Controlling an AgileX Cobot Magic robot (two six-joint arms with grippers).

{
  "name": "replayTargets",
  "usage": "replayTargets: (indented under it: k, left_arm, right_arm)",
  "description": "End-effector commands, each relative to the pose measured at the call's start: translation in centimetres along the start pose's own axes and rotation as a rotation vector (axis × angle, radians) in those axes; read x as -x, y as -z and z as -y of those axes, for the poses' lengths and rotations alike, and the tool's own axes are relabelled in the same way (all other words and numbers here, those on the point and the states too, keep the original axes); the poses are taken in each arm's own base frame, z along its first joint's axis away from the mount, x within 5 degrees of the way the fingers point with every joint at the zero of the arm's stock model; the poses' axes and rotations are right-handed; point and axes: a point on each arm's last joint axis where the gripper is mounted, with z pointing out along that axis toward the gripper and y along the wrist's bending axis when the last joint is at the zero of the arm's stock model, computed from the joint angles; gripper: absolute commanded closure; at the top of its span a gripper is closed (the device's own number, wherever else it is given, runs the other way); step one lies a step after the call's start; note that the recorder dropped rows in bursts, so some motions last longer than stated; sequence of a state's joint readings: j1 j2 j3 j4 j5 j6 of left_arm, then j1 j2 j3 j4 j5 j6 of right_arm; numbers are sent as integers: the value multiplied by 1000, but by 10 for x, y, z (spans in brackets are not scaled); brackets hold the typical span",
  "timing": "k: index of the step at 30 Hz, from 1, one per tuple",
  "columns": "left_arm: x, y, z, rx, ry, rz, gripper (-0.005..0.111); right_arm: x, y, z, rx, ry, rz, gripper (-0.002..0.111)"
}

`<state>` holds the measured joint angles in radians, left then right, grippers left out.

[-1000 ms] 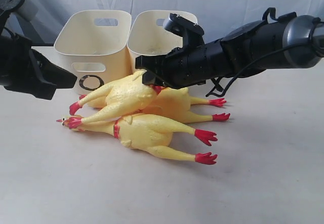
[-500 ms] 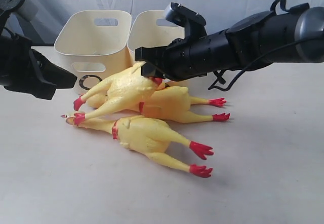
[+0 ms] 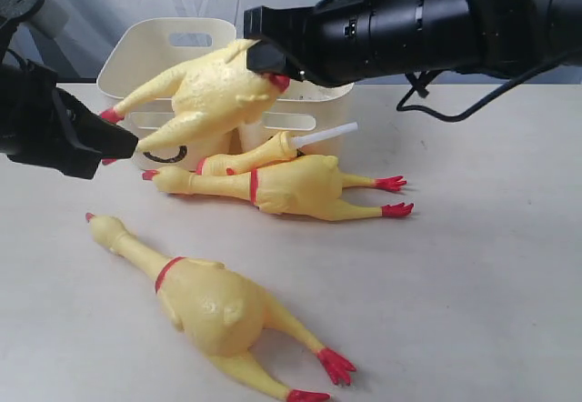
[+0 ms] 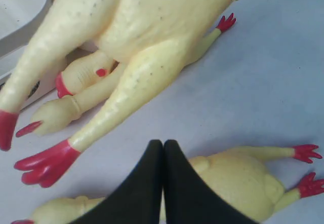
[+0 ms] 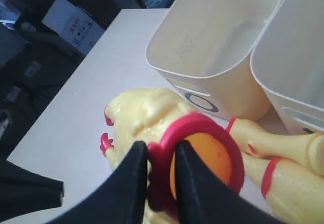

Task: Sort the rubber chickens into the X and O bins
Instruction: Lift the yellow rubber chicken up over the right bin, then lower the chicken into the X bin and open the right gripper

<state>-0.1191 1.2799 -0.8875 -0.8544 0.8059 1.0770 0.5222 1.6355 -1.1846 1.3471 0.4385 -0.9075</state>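
The right tool (image 5: 161, 155) is almost closed: its two black fingers (image 5: 132, 169) pinch the red rim of the neck hole of the headless chicken (image 5: 147, 112), one finger outside the rim and one inside the hole. In the exterior view this tool (image 3: 273, 64) comes in from the right on a long black arm and holds the headless chicken (image 3: 214, 93) in the air, above the desk (image 3: 473, 284). The body is tilted and the two legs point down and to the left, in front of the tub with the O (image 3: 164, 29).

The left tool (image 4: 163, 148) is fully closed, its two fingertips are pressed together and there is nothing between them. In the exterior view it (image 3: 123, 138) stands at the left edge, and one red foot of the lifted chicken is just beside its tip; I cannot tell if they touch.

Under the lifted chicken, near the tubs, a second chicken (image 3: 291, 188) lies on the desk with a red band on the neck and its red feet to the right. Just behind it lies a shorter yellow piece (image 3: 245, 158) with a red band, and a white tube (image 3: 323, 135) sticks out from its end. A third chicken (image 3: 214, 302) lies well apart from them at the front of the desk, its head toward the back left and its feet toward the front.

The second tub (image 5: 298, 67) stands beside the O tub (image 5: 202, 46), touching it or nearly so; its mark cannot be read.
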Motion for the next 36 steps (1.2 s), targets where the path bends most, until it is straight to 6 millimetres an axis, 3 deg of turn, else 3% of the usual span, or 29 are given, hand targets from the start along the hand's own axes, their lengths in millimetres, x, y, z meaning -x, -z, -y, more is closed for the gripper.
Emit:
replayTargets:
  k: [1, 16, 21, 24, 36]
  left_arm:
    - [2, 0, 1, 0, -9, 4, 107]
    - [2, 0, 1, 0, -9, 4, 107]
    - [2, 0, 1, 0, -9, 4, 107]
    - [2, 0, 1, 0, -9, 4, 107]
    - [2, 0, 1, 0, -9, 4, 107]
  right_arm:
    - [15, 19, -11, -12, 36, 82, 109]
    - [53, 47, 20, -495, 258, 449, 109]
    - [55, 48, 25, -573, 345, 463, 109]
    - [52, 38, 34, -609, 382, 442, 109]
    - [37, -32, 69, -637, 728, 271, 109]
